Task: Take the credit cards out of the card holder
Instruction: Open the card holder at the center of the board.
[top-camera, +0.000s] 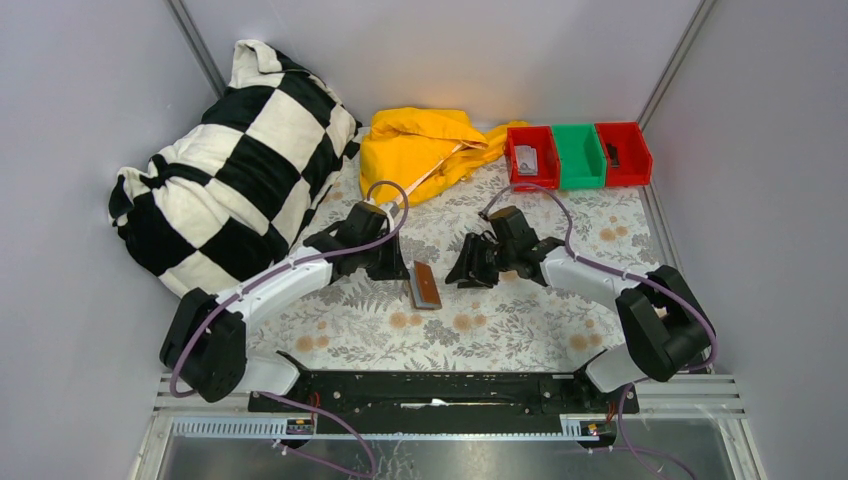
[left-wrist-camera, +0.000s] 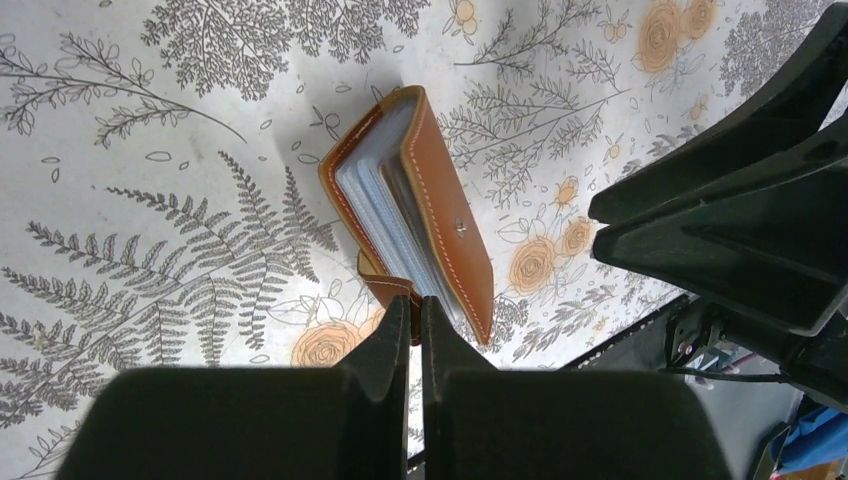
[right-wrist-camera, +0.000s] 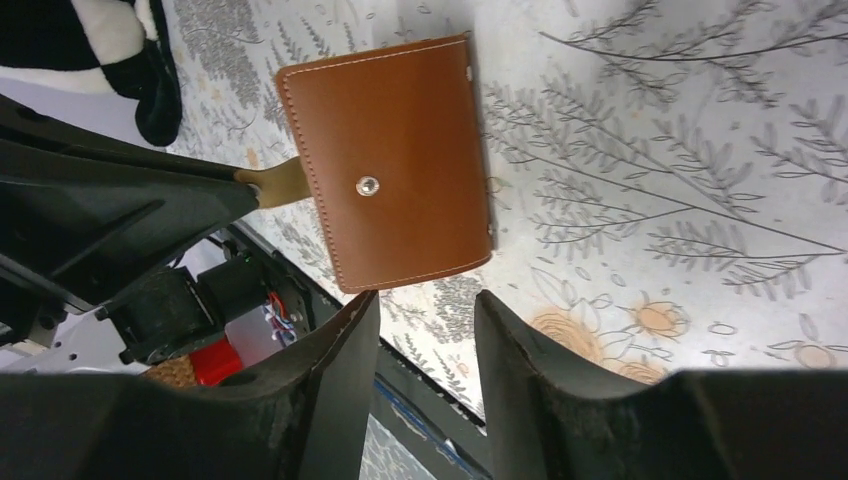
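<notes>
The left end effector (left-wrist-camera: 410, 305) is closed to a sliver on the tan strap (left-wrist-camera: 385, 285) of the card holder (left-wrist-camera: 440, 210), holding it on edge over the fern-printed desk (left-wrist-camera: 150, 250); whether it touches that surface I cannot tell. Just beside its smooth, white-stitched brown cover with the metal snap (right-wrist-camera: 368, 185), the right end effector (right-wrist-camera: 425, 310) stands part open and empty. I judge this the steadying step. Next the right must work into the thin, pale sleeves (left-wrist-camera: 372, 195) at the holder's gaping edge; no credit cards show distinctly.
</notes>
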